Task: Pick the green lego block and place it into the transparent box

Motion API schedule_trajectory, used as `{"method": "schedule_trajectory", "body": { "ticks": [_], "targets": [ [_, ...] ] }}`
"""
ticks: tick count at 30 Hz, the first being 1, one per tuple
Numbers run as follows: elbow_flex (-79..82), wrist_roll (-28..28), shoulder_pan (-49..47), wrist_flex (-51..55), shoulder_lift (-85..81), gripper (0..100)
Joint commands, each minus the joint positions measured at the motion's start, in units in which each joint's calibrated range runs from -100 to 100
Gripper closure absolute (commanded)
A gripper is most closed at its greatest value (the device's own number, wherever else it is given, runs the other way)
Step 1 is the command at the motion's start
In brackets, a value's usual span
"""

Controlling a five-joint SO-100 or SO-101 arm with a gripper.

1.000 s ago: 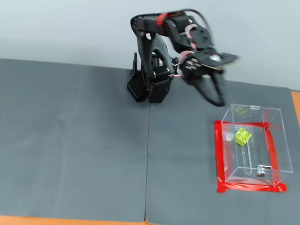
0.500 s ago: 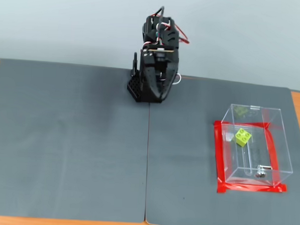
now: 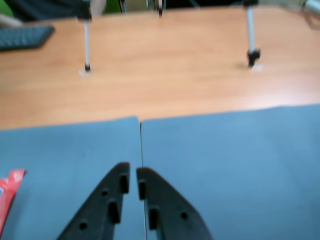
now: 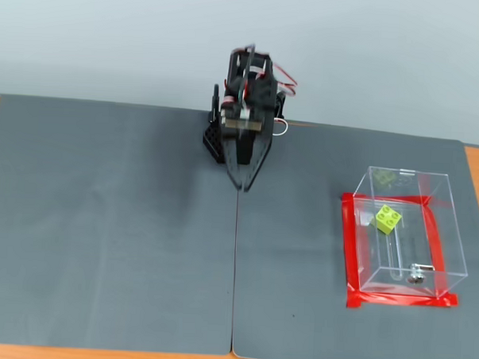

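Black gripper (image 3: 133, 181) nearest the wrist view, fingertips nearly together, holding nothing, over the seam of the grey mat (image 3: 225, 160); folded back near the arm base in the fixed view. Green lego block (image 4: 388, 218) already inside the transparent box (image 4: 448, 236), tilted, red tape (image 4: 349, 252) around the base; probably light, rigid, smooth-sided; best pinched across two flat sides. No legible writing or brand anywhere.
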Motion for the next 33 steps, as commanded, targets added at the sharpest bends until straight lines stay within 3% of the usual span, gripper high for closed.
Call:
{"method": "schedule_trajectory", "body": {
  "ticks": [1, 20, 33],
  "targets": [
    [4.99, 0.02, -0.69, -0.65, -0.43, 98],
    [21.91, 0.02, -3.52, 0.04, -0.6, 98],
    [21.73, 0.02, -5.16, 5.08, -0.6, 98]
  ]
}}
